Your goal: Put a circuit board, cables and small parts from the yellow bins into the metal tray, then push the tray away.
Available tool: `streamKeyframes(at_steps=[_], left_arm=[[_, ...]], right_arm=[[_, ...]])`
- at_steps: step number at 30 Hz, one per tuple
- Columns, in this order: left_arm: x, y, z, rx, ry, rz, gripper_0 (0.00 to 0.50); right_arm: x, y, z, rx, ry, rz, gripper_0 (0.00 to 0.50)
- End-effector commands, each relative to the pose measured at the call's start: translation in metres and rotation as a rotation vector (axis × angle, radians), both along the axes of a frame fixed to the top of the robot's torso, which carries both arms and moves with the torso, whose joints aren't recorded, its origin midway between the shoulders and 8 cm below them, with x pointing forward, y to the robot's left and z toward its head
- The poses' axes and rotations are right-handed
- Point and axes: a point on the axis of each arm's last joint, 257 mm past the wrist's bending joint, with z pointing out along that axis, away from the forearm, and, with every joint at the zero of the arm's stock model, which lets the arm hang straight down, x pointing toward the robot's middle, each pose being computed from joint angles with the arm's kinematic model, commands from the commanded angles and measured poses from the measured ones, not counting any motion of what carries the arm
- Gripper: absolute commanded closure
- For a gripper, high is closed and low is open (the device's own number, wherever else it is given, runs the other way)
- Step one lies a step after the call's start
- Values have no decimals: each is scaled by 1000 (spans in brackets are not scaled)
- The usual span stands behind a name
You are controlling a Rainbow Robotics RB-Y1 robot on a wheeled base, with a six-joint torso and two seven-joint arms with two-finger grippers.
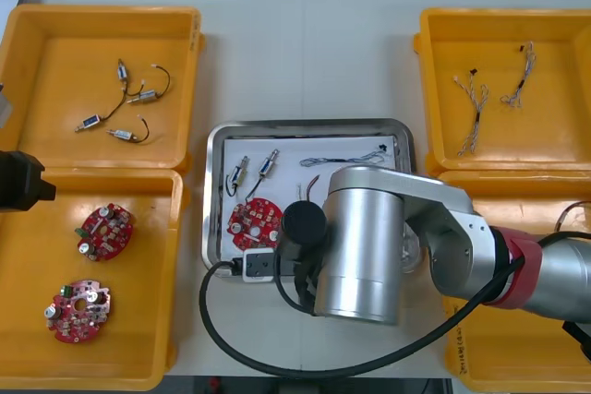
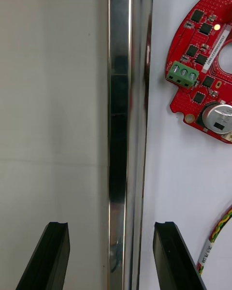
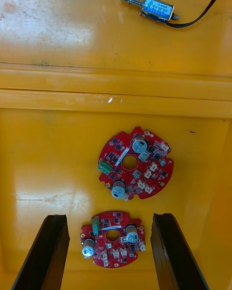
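Note:
The metal tray (image 1: 305,126) lies between the bins, white inside. It holds a red circuit board (image 1: 254,220), two small metal parts (image 1: 242,173), a blue and white cable (image 1: 346,158) and a red and yellow cable (image 2: 215,241). My right arm (image 1: 369,246) reaches over the tray's near edge. My right gripper (image 2: 110,227) is open and straddles the tray's shiny rim (image 2: 121,101), one finger over the table and the other inside the tray near the board (image 2: 205,67). My left gripper (image 3: 110,217) hangs open above two circuit boards (image 3: 134,163) in the near left bin, holding nothing.
The far left yellow bin (image 1: 102,20) holds several small metal parts with black leads (image 1: 129,99). The near left bin (image 1: 28,339) has two boards (image 1: 104,231). Blue and white cables (image 1: 476,108) lie in the far right bin (image 1: 508,20). The left arm (image 1: 18,182) is at the left edge.

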Motion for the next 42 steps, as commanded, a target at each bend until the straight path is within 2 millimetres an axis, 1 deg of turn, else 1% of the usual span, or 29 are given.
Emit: streamKeyframes(at_steps=[1,6,10,13,18,26,30,42], left_arm=[[-7,16,11,76,-13,-46,0],[-7,16,11,76,-13,-46,0],[-7,16,11,76,-13,-46,0],[-7,16,11,76,-13,-46,0],[-7,16,11,76,-13,-46,0],[-7,16,11,76,-13,-46,0],[-7,16,11,76,-13,-46,0],[-7,16,11,76,-13,-46,0]], right_arm=[[0,11,4,-7,-36,52,0],[-4,9,0,-19,-30,61,0],[-2,8,-1,-26,-45,61,0],[0,4,-6,-40,-46,52,0],[5,8,-9,-30,-52,44,0],[10,20,-15,-6,-50,27,0],[14,20,-18,-6,-49,19,0],[13,18,-20,-7,-48,14,0]])
